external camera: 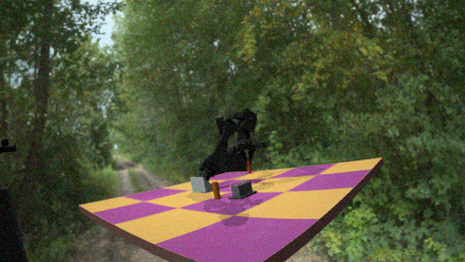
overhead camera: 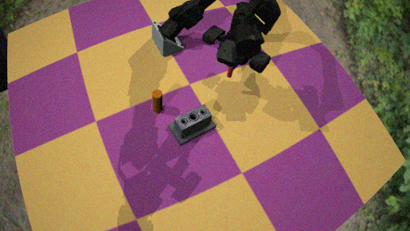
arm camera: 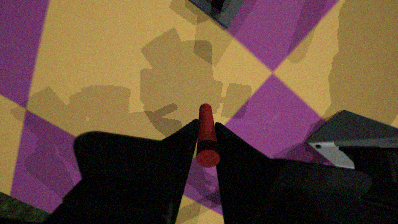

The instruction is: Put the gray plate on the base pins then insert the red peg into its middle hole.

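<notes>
The gray plate (overhead camera: 186,130) is a thick block with three holes in its top. It lies flat on the dark base (overhead camera: 181,140), which shows as a rim around its foot; the middle hole looks dark and empty. Both also show small in the exterior view, and a corner of the base (arm camera: 226,22) is at the top of the wrist view. My gripper (arm camera: 206,125) is shut on the red peg (overhead camera: 229,73) (external camera: 249,166) (arm camera: 205,116). The peg points down, held above the table behind and to the right of the plate in the top view.
An orange cylinder (overhead camera: 157,102) (external camera: 216,191) stands upright left of the base. A light gray angled piece (overhead camera: 161,44) (external camera: 200,184) (arm camera: 342,131) is at the foot of the arm. The checkered table (overhead camera: 282,161) has raised-looking, curved edges.
</notes>
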Robot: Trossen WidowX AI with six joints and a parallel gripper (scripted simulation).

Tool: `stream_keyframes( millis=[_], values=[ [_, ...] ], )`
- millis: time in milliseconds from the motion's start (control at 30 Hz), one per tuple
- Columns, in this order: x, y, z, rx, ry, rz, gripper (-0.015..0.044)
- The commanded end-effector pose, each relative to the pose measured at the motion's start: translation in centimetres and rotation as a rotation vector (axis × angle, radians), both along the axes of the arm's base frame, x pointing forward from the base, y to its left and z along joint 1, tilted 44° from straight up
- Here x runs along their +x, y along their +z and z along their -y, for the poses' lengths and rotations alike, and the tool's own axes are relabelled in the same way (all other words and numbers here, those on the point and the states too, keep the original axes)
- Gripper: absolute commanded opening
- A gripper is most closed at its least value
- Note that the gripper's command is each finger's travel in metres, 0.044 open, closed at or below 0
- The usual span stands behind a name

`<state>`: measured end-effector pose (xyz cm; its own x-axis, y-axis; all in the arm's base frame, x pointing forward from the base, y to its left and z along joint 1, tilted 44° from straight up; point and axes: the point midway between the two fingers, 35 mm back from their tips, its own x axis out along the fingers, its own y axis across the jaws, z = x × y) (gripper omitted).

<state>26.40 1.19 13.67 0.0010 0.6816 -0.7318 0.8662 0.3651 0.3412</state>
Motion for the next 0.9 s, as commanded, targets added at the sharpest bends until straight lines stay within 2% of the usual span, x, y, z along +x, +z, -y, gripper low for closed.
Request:
stream_keyframes(
  millis=[0, 867],
  values=[
    [0.9, -0.5, 0.9, -0.009, 0.004, 0.008, 0.0],
    [5.2, -4.8, 5.8, -0.017, 0.021, 0.014, 0.0]
  ],
)
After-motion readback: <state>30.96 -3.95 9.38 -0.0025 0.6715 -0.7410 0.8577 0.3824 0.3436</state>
